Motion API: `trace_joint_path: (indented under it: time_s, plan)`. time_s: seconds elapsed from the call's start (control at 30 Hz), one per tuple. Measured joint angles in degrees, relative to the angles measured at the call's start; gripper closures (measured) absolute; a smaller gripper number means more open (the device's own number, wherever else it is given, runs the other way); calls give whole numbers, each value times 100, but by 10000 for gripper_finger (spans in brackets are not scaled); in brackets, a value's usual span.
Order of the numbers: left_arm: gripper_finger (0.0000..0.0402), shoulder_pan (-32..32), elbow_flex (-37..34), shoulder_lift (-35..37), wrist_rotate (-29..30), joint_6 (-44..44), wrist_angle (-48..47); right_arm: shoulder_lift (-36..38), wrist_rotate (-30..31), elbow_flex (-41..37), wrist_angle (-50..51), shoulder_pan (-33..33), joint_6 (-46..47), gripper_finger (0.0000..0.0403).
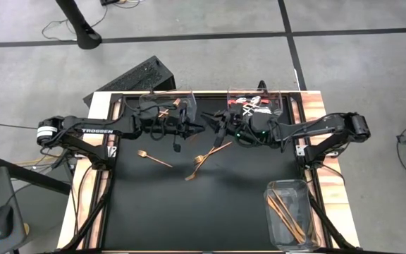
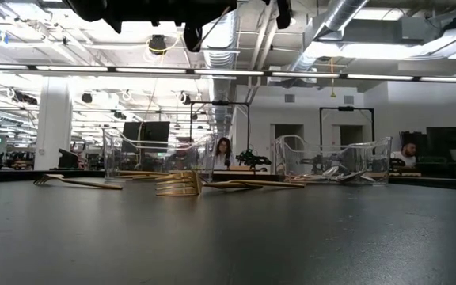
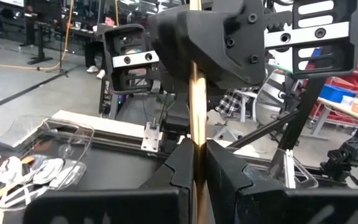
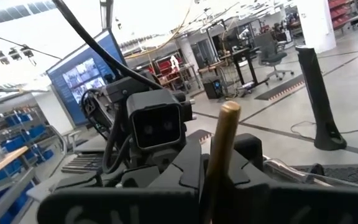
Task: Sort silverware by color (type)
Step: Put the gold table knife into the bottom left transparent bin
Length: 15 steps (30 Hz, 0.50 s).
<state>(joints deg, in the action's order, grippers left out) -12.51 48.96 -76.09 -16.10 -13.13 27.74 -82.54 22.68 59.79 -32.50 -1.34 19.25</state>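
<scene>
Both grippers meet above the far middle of the table, left gripper [image 1: 193, 128] facing right gripper [image 1: 216, 127]. A slim gold stick [image 3: 196, 118] runs between them, lifted clear of the table, and both grippers are shut on it. Its rounded end [image 4: 230, 109] pokes out past the right fingers. Three copper-gold forks lie flat on the mat: one [image 1: 154, 158] to the left, two [image 1: 197, 166] [image 1: 217, 149] near the middle. The far right bin [image 1: 256, 103] holds red-handled spoons. The near right bin [image 1: 292, 212] holds gold sticks. My left gripper [image 3: 196, 171] pinches the gold stick's shaft [image 3: 196, 146] between its two fingers, coming level from the table's left. The stick runs on past the fingertips toward the right gripper. My right gripper [image 4: 213, 186] pinches the same stick below its rounded end [image 4: 222, 149], coming level from the table's right; that end stands free beyond the fingers.
A third clear bin [image 1: 169, 106] stands at the far left with a few gold pieces in it. The black mat [image 1: 189, 219] is bare toward the near edge. A wooden frame borders the mat. People sit at desks in the room behind.
</scene>
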Motion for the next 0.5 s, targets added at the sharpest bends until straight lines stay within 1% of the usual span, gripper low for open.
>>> trace_joint_path:
  time_s: [0.27, 0.5]
  plan:
    - [390, 2, -6, 0, 156, -83, -108, 4, 155, 7, 478, 0, 104, 376]
    - [390, 2, -8, 0, 164, -101, -289, 0, 149, 4, 552, -1, 1, 376]
